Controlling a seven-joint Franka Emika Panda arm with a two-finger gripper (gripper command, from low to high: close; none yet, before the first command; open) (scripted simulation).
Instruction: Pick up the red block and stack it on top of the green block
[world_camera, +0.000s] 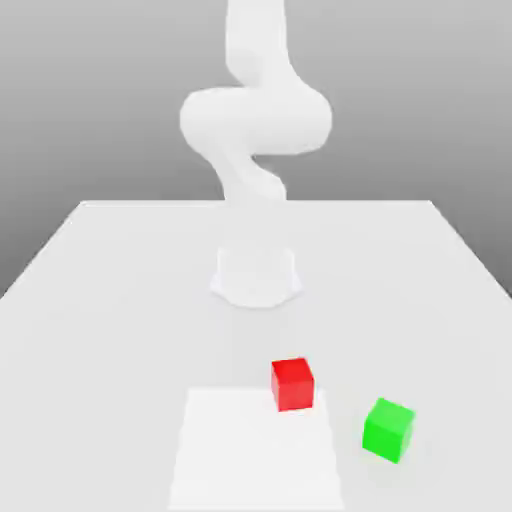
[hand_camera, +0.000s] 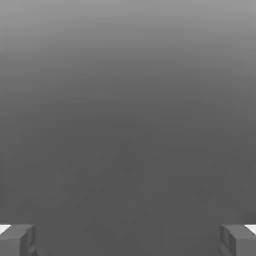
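Rising folded above the white surface (world_camera: 120, 290), arm (world_camera: 255, 120) well back from both cubes, leaving them free for a descent from overhead. Resting apart near the front: red block (world_camera: 292, 384) on a paler patch (world_camera: 255, 460), green block (world_camera: 388, 429) toward the exterior view's right. End effector (hand_camera: 128, 240) spread wide, empty, fingertips (hand_camera: 17, 239) ready to straddle a cube.

one block (world_camera: 292, 384) sits on the table (world_camera: 90, 300) before the arm's base (world_camera: 257, 276); another block (world_camera: 387, 429) lies nearer (toward the exterior view's right).

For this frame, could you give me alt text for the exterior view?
A red block and a green block sit apart on a white table, the green one toward the exterior view's right. A white robot arm rises from its base behind them.
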